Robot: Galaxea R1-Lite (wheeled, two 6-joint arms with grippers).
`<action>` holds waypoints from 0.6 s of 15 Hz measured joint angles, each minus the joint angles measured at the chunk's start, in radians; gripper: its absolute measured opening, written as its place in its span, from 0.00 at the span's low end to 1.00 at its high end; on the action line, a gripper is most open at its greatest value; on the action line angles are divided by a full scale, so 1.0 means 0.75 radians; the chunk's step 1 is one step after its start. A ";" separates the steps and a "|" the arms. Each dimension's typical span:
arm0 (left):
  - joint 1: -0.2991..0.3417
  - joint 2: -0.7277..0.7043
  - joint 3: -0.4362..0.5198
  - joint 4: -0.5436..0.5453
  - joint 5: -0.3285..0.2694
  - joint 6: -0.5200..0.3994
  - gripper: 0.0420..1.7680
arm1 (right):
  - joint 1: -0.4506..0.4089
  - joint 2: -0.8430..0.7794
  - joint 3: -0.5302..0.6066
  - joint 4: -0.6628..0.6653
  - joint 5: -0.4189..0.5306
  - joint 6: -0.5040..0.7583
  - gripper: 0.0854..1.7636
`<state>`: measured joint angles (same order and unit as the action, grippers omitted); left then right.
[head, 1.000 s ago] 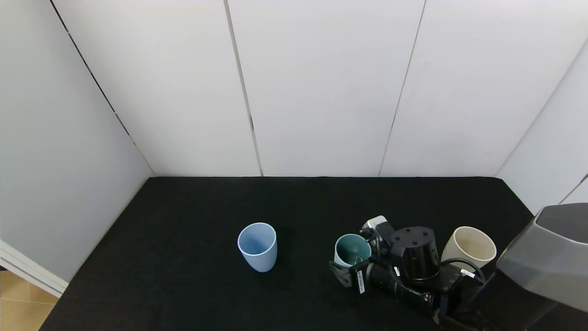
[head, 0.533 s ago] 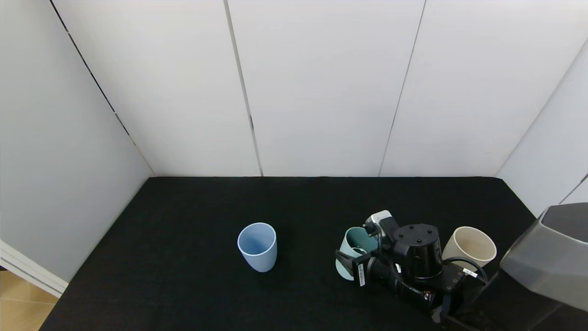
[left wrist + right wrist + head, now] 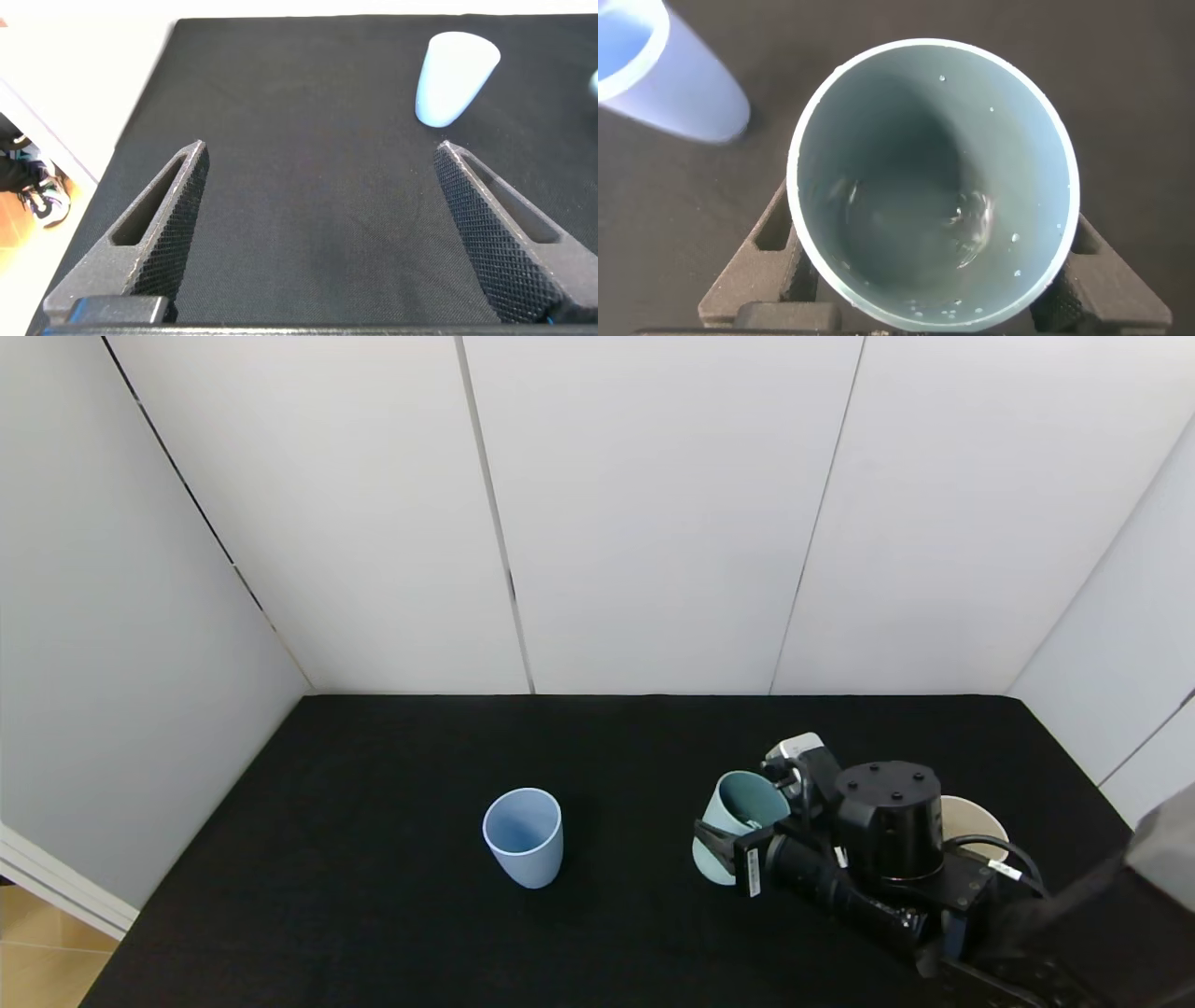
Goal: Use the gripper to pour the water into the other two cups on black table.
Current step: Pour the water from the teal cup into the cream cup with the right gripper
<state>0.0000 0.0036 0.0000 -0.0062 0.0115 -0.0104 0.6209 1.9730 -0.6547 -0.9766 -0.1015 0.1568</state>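
Note:
My right gripper (image 3: 733, 845) is shut on a teal-green tumbler (image 3: 738, 821) and holds it tilted, its mouth leaning to the right, towards the cream-white cup (image 3: 980, 821), which my wrist partly hides. In the right wrist view the teal tumbler (image 3: 934, 177) fills the frame between my fingers (image 3: 757, 266); a little water (image 3: 971, 219) glints at its bottom. The light blue cup (image 3: 523, 835) stands upright at the middle of the black table (image 3: 373, 896); it shows in the right wrist view (image 3: 663, 79) and left wrist view (image 3: 453, 79) too. My left gripper (image 3: 322, 233) is open and empty over bare cloth.
White panel walls close the table at the back and both sides. The table's left edge (image 3: 121, 933) drops to a wooden floor. Bare black cloth lies between the blue cup and the teal tumbler.
My right gripper has lifted the teal tumbler, carried it a little to the right and back, and tilted it towards the cream-white cup. The blue cup has not moved.

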 joint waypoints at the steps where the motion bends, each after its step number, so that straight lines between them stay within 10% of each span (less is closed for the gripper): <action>1: 0.000 0.000 0.000 0.000 0.001 0.001 0.97 | -0.016 -0.057 -0.006 0.055 0.000 0.000 0.67; 9: 0.000 0.000 0.000 0.001 0.001 0.000 0.97 | -0.437 -0.563 -0.200 0.665 0.131 -0.108 0.67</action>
<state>0.0000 0.0036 0.0000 -0.0057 0.0119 -0.0104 0.2928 1.5504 -0.8049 -0.4777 -0.0032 0.0760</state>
